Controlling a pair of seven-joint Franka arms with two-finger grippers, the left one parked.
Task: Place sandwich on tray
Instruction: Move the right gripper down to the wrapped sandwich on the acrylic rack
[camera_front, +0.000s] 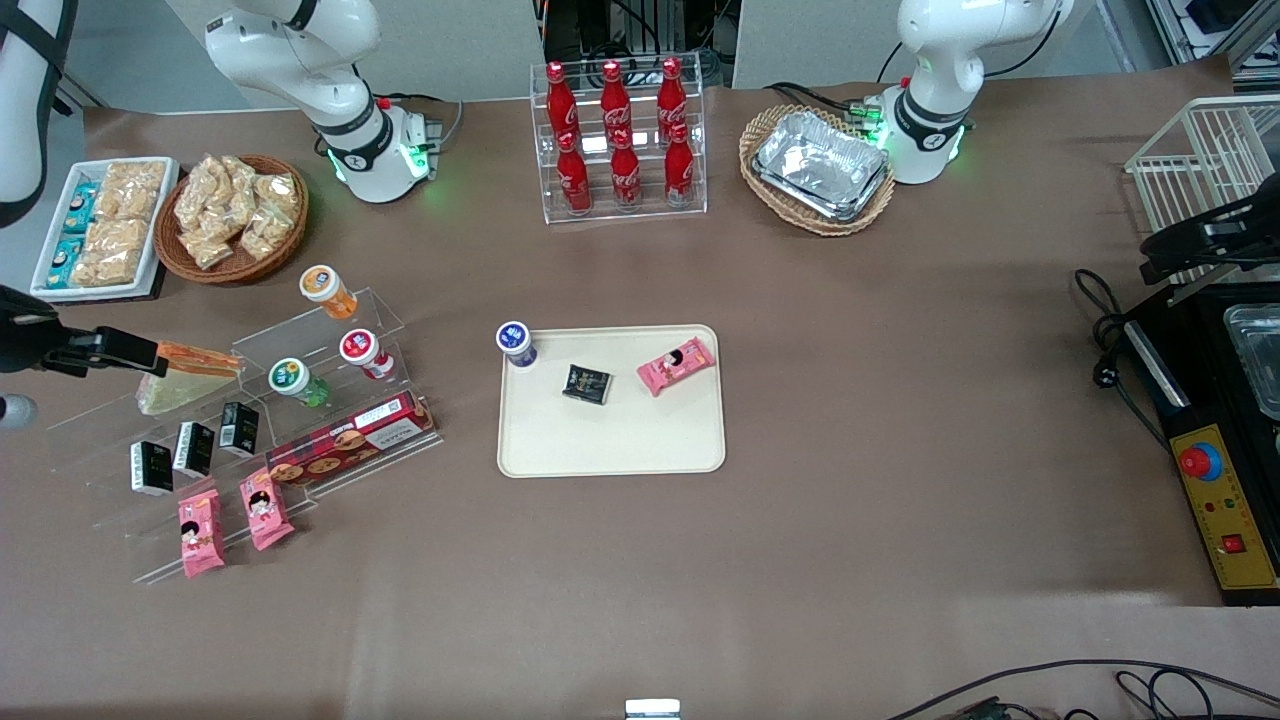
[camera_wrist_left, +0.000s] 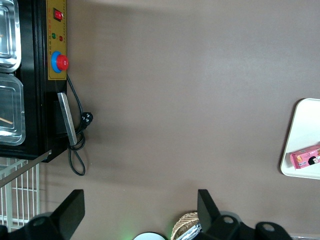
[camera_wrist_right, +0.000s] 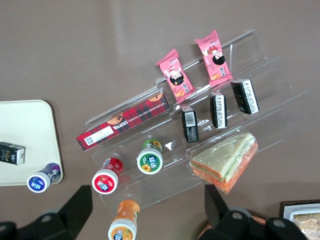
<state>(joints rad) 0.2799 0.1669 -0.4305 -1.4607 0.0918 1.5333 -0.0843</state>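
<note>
Spread wide with nothing between them: the jaws, hanging above the working arm's end of the tabletop (camera_front: 860, 560), over the clear acrylic stepped stand (camera_front: 100, 420), close beside the sandwich (camera_front: 190, 380) in the front view and not touching it.

On one of the stand's steps, lying flat in its clear wrap: the sandwich, pale bread uppermost, orange and green filling showing along one edge. Not on the tray (camera_front: 610, 440), and well apart from it.

Near the middle of the tabletop, flat: the cream tray. On it already, all along the edge farther from the front camera: a blue-capped bottle (camera_front: 515, 343) at the corner toward the working arm, a small black packet (camera_front: 587, 384), and a pink snack packet (camera_front: 677, 365). Bare over the nearer half.

Also on the stand: an orange bottle (camera_front: 327, 290), a red-capped bottle (camera_front: 365, 352) and a green-capped bottle (camera_front: 297, 380), standing upright; a red biscuit box (camera_front: 350, 440); three small black cartons (camera_front: 195, 448) standing in a row just nearer the front camera than the sandwich; two pink packets (camera_front: 200, 532) on the lowest step.
</note>
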